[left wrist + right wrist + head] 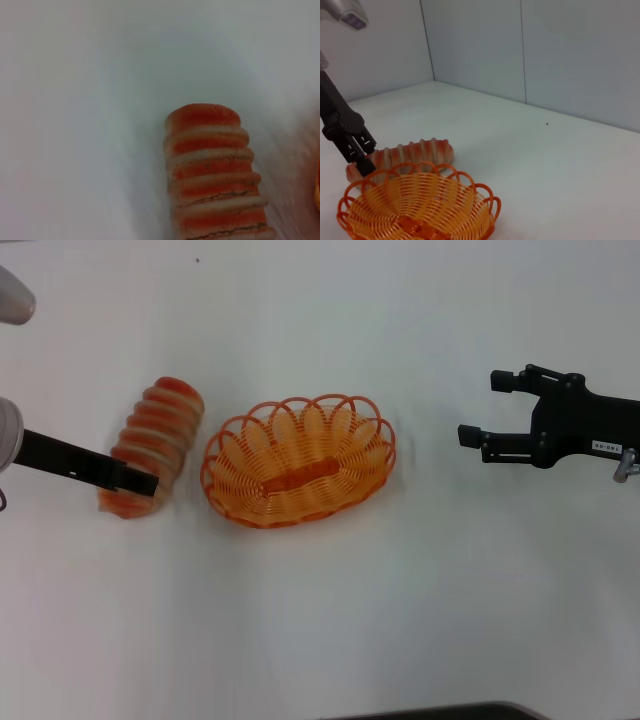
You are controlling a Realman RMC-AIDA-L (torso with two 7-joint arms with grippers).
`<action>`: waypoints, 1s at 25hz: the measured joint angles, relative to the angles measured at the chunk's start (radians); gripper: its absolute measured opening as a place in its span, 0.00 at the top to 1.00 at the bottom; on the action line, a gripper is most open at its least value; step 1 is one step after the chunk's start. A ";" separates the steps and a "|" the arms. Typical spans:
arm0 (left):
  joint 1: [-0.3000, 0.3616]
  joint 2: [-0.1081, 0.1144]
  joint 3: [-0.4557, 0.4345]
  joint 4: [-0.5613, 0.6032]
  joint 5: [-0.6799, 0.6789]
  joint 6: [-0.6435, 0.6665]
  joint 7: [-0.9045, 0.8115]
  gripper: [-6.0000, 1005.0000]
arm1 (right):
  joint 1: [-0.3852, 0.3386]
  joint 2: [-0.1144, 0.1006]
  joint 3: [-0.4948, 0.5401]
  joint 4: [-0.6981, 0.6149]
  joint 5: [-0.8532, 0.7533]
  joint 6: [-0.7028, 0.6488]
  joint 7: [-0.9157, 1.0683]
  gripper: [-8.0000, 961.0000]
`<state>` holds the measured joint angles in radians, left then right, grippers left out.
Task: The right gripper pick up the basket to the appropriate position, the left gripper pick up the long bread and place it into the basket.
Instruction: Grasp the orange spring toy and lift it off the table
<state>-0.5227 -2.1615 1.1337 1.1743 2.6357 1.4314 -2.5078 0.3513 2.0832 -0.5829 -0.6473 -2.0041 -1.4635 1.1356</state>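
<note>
Reaching at the bread's point(151, 446) near end, left gripper point(138, 483), closure untellable, needs centring; right gripper point(478, 408) is idling released beyond the basket point(298, 461).

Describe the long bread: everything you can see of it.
The long bread is an elongated loaf, tan-cream with orange-red crosswise ridges and rounded ends, with fine cracks in the left wrist view. It lies flat on the white table, angled, just left of the orange basket, not inside it. The left hand is at its near end; whether it grips the loaf cannot be told.
</note>
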 joint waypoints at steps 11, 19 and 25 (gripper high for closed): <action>0.002 0.000 -0.005 0.017 0.000 0.013 0.001 0.46 | 0.002 0.000 -0.001 0.000 -0.003 -0.001 0.003 0.01; 0.003 0.000 -0.005 0.018 0.000 0.016 0.004 0.51 | 0.003 0.001 -0.001 0.000 -0.004 0.001 0.003 0.01; 0.003 0.001 -0.005 0.018 0.000 0.017 0.005 0.55 | 0.004 0.001 -0.003 0.000 -0.004 0.001 0.003 0.01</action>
<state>-0.5200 -2.1607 1.1289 1.1919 2.6353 1.4482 -2.5033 0.3549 2.0847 -0.5860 -0.6473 -2.0081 -1.4628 1.1383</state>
